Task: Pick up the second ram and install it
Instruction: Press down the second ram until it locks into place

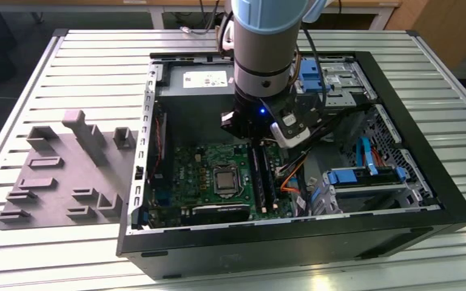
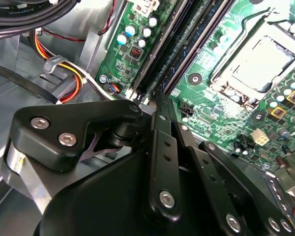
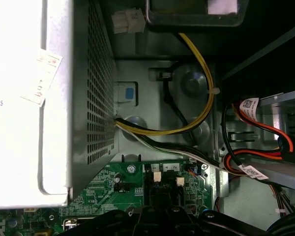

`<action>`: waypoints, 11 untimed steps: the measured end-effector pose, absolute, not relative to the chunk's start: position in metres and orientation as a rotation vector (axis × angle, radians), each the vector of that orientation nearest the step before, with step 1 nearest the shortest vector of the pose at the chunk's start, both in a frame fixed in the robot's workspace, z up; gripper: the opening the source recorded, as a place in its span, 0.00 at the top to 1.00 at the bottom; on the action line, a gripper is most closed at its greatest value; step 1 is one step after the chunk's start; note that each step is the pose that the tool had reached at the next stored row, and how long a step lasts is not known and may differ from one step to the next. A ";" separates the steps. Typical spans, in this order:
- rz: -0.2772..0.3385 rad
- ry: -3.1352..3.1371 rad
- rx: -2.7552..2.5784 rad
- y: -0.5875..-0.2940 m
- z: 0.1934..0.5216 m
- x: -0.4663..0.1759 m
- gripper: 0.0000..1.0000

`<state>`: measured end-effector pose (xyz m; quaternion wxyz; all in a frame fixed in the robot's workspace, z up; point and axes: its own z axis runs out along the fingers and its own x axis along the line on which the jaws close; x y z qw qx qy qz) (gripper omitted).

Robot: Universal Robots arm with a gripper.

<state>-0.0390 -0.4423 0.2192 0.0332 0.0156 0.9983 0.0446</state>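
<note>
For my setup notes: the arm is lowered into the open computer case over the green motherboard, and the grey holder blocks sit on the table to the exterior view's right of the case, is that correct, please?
Not quite: the grey holder blocks sit to the exterior view's left of the case, as the exterior view shows. The rest holds: the arm is lowered into the open case over the green motherboard.

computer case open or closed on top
Open: the computer case has no side panel, so the green motherboard inside is exposed, and the arm's gripper reaches down into it.

A case point(image 1: 427, 200) is set on the table point(image 1: 79, 66), toward the exterior view's right edge; a motherboard point(image 1: 192, 176) lies in it, a holder point(image 1: 63, 176) beside it.
</note>
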 end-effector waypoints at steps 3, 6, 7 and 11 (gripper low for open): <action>0.138 3.072 0.048 -0.442 0.219 -0.039 0.89; 0.137 3.072 0.048 -0.442 0.218 -0.039 0.89; 0.137 3.072 0.048 -0.442 0.217 -0.039 0.89; 0.137 3.072 0.048 -0.442 0.216 -0.039 0.89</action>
